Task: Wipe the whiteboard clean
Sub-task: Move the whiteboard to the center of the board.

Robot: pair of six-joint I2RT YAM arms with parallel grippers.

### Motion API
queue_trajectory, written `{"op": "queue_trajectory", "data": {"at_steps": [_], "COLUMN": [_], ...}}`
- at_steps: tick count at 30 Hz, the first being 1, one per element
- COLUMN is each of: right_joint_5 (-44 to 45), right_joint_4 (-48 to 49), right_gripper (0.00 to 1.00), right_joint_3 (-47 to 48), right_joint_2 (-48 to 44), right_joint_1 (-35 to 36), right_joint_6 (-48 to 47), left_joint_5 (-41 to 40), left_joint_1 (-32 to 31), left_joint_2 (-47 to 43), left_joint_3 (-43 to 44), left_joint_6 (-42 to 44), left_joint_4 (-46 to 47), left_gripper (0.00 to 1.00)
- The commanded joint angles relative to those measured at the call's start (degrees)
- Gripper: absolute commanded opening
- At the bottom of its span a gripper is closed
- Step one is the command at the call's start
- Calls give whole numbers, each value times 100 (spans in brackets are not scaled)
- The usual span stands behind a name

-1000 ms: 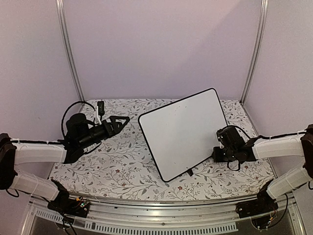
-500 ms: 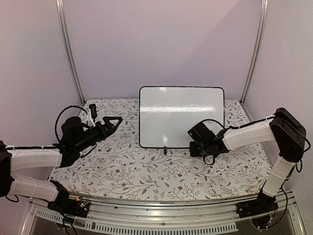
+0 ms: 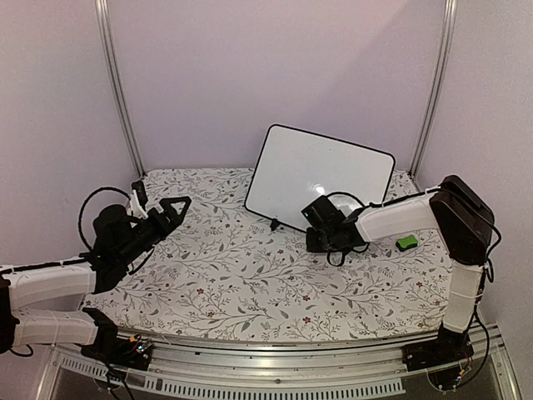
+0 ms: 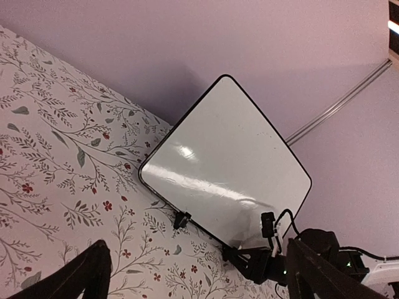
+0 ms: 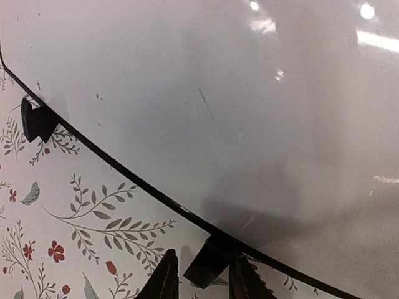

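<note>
The whiteboard (image 3: 325, 175) stands on its lower edge at the back centre, tilted and blank apart from faint smudges. My right gripper (image 3: 313, 237) is at its lower edge. In the right wrist view the board (image 5: 237, 106) fills the frame, and my right gripper (image 5: 202, 283) is shut around one black clip foot (image 5: 209, 265). A second clip foot (image 5: 36, 119) shows at the left. My left gripper (image 3: 166, 202) is open and empty, well left of the board. The left wrist view shows the board (image 4: 224, 162) ahead and my left gripper (image 4: 196, 280) spread wide.
A small green eraser block (image 3: 406, 242) lies on the floral tablecloth (image 3: 233, 275) at the right, beside the right forearm. Purple walls and metal corner posts (image 3: 117, 92) close in the back and sides.
The board has turned and moved right and back, held by my right gripper at its lower edge. The green eraser has come into view. My left arm has drawn back to the left.
</note>
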Motion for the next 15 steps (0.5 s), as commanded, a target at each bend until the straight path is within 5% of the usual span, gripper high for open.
{"op": "queue_trajectory", "data": {"at_steps": [1, 15], "right_joint_5": [288, 464], "right_joint_4": [-145, -296], "right_gripper": [28, 29], "right_joint_3": [-263, -792], "right_joint_2": [71, -376], "right_joint_1": [-441, -892], "right_joint_6": [-111, -298], "left_joint_5": [100, 357], "left_joint_1": [97, 155], "left_joint_2": [112, 305], "left_joint_3": [-88, -123], "left_joint_6": [-52, -127], "left_joint_4": [76, 317], "left_gripper": [97, 96]}}
